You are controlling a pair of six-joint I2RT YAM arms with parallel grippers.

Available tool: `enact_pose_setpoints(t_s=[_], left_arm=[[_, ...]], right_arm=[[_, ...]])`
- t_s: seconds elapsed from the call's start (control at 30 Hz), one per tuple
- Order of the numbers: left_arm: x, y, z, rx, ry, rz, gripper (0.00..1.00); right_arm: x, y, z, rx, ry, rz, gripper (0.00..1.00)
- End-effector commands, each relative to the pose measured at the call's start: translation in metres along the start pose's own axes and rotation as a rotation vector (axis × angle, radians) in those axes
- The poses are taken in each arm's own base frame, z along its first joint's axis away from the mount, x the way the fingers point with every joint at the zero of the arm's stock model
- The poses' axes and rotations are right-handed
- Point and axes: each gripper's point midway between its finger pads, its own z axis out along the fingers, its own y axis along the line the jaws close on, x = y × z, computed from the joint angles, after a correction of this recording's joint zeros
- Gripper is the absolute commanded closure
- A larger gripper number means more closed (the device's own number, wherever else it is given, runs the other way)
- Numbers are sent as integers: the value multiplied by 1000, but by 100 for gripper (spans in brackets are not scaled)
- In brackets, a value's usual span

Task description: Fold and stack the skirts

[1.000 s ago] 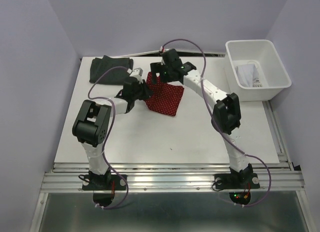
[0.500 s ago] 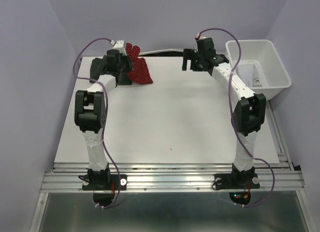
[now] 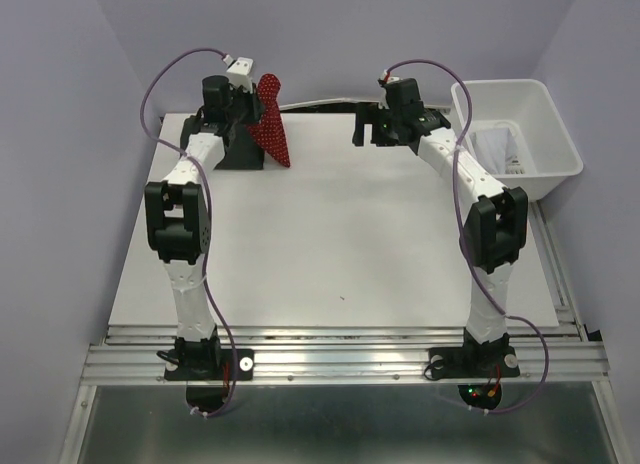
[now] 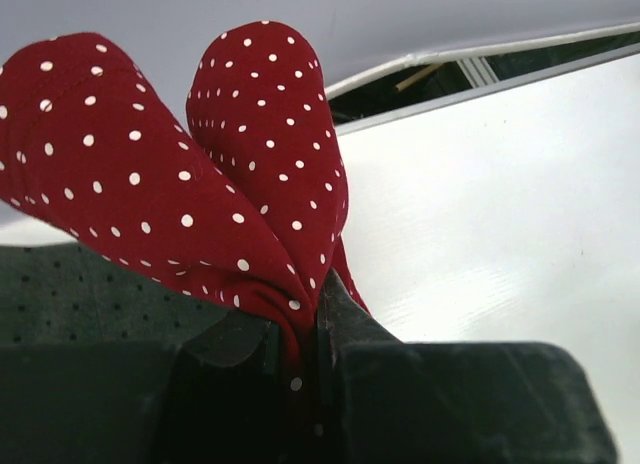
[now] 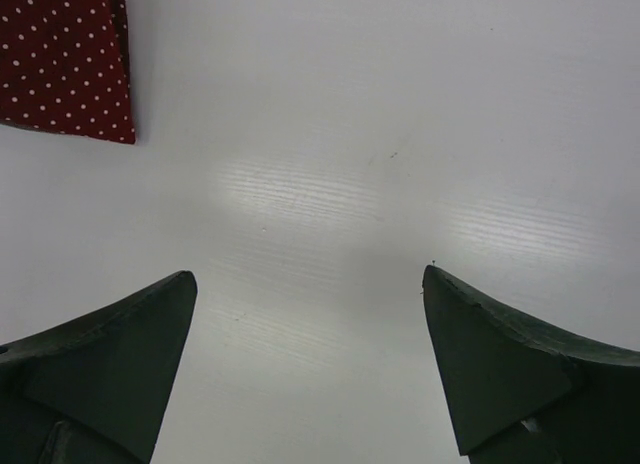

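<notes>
You have bright, even, diffuse light in every view. Expect soft glare bands on the white table [image 5: 300, 194] in both wrist views. Shadows are faint, and the lower edges are out of focus.

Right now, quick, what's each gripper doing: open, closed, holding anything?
Left gripper: closed on the red polka-dot skirt.
Right gripper: open, holding nothing.
</notes>
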Motion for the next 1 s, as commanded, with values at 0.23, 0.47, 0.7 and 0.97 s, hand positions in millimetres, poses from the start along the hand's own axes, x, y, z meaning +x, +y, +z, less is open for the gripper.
enact_pose_setpoints(t_s=[0.23,0.47,0.7,0.97], left_arm=[[-82,25,-21,14,-176,86,100],[-48,69,-30,-29,-133,90,100],[6,141,-32,-103,-55,-76,100],[57,176,-28,-140,27,-215,87]], right_arm=[[-17,6,-8,-33,-55,-6,0],[-10,5,-5,-38,-35,-7,0],[-12,3,-7,-28,-42,-17,0],[-5,4,-1,-38,-21,-13,0]])
